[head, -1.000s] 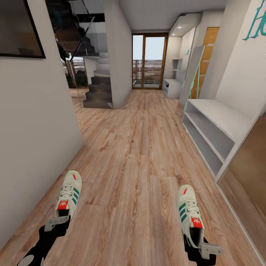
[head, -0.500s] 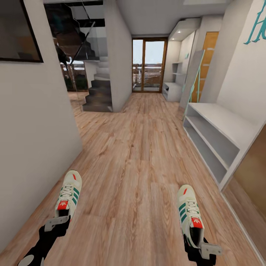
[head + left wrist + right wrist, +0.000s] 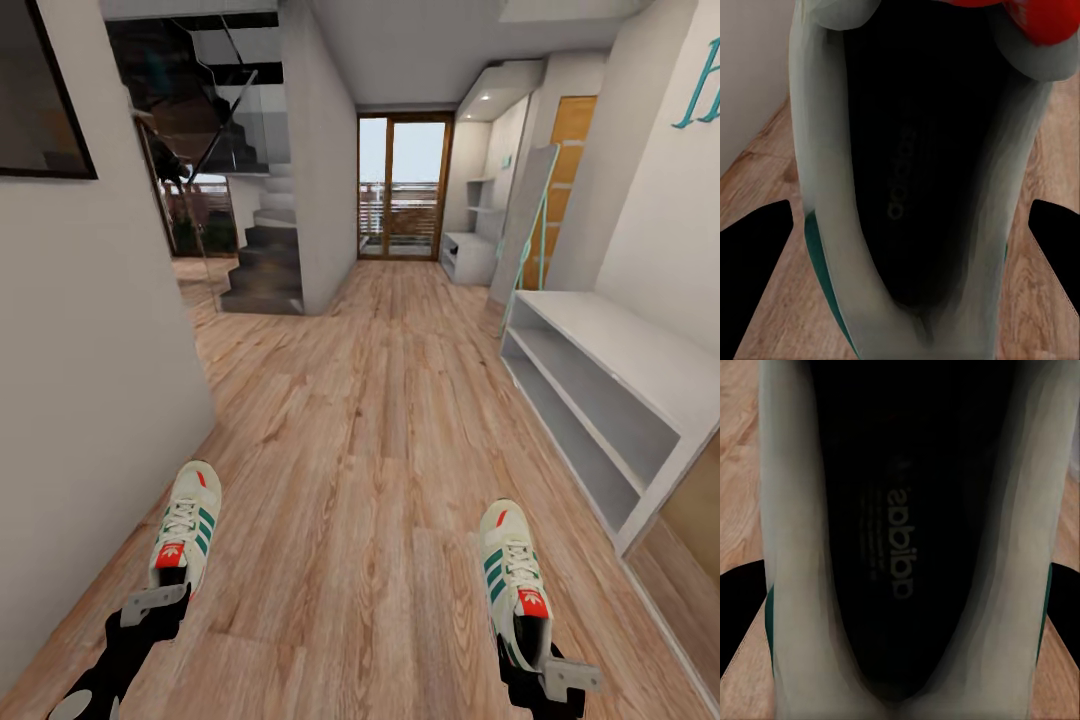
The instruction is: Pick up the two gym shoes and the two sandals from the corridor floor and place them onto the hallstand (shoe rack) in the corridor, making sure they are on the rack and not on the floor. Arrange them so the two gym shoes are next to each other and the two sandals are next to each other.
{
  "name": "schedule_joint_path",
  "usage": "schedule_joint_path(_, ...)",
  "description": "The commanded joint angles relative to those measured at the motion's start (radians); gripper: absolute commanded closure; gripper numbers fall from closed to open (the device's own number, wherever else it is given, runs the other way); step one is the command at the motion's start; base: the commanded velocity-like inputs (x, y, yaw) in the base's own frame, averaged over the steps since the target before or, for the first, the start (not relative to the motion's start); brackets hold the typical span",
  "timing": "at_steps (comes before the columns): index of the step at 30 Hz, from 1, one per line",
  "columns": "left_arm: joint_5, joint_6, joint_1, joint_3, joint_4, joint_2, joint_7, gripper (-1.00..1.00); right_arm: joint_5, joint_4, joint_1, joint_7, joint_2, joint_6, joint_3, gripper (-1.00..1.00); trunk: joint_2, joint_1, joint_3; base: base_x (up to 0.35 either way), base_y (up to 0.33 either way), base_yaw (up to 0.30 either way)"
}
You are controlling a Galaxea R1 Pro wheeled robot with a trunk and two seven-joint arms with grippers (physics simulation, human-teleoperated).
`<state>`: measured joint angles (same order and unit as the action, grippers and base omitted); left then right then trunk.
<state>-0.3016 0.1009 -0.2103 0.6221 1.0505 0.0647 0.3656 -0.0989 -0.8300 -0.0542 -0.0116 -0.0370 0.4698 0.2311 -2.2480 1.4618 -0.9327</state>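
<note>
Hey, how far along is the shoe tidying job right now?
Partway. Done: both gym shoes are off the floor, one in the left hand, the left gym shoe, one in the right hand, the right gym shoe. In hand: carrying them along the corridor floor. Left: the hallstand stands close by on the right, and the sandals come afterwards.

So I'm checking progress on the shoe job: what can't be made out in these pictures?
- Sandals: not seen on the floor in the head view.
- Wrist views: shoe insides block what lies beyond.
</note>
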Motion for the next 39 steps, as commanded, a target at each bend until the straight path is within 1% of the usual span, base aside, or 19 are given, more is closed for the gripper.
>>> schedule_joint_path(1, -0.010, 0.006, -0.001, 0.005, 0.000, 0.001, 0.007, 1.00, -0.010, 0.000, -0.001, -0.002, -0.001, 0.003, 0.005, 1.00, 0.000, 0.000, 0.001, 0.338, 0.000, 0.000)
schedule_joint_path(20, -0.010, 0.006, -0.001, 0.005, 0.000, 0.001, 0.007, 1.00, -0.009, 0.000, 0.000, -0.002, -0.001, 0.003, 0.005, 1.00, 0.000, 0.000, 0.029, 0.339, 0.000, 0.000)
schedule_joint_path(39, -0.010, 0.006, -0.001, 0.005, -0.006, 0.001, 0.006, 1.00, -0.010, 0.000, -0.001, -0.002, -0.003, 0.003, 0.005, 1.00, 0.000, 0.000, 0.031, 0.339, 0.000, -0.001)
